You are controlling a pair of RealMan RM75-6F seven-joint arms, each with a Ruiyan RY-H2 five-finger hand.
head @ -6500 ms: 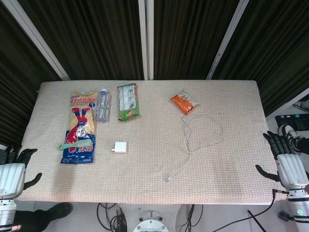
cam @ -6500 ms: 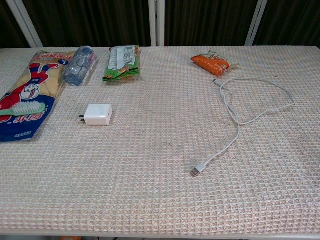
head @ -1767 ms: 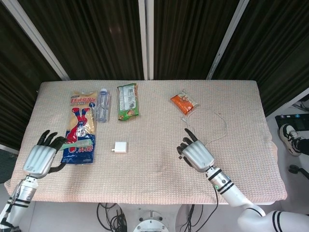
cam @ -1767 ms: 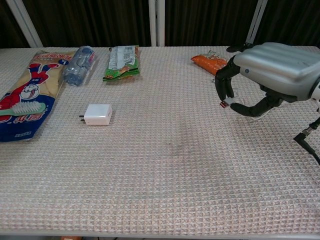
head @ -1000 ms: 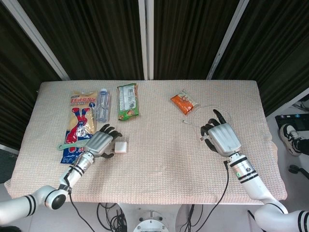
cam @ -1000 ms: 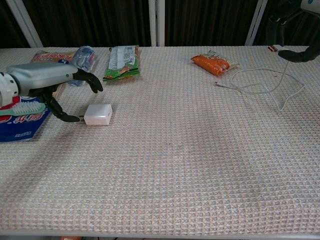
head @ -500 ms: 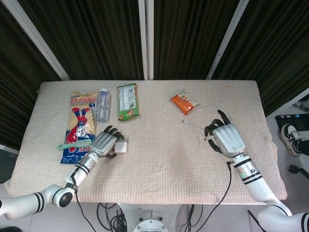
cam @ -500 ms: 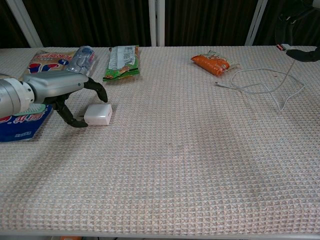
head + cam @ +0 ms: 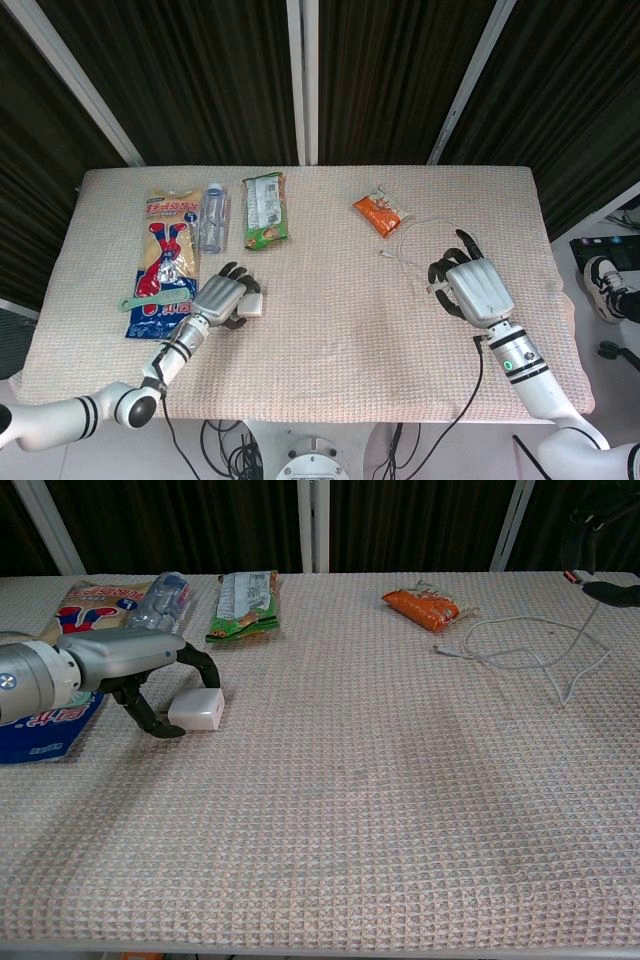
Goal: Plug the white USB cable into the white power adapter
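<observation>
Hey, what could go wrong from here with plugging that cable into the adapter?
The left hand has fingers around the white power adapter, which lies flat on the mat, so it may slide instead of lifting. The right hand pinches the white USB cable plug high up; the trailing loop could drag the orange snack packet.

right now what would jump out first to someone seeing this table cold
Probably the two metal hands. The left hand curls around the white power adapter at the table's left. The right hand is raised at the far right, pinching one end of the white USB cable, whose loop trails on the cloth beside an orange snack packet.
</observation>
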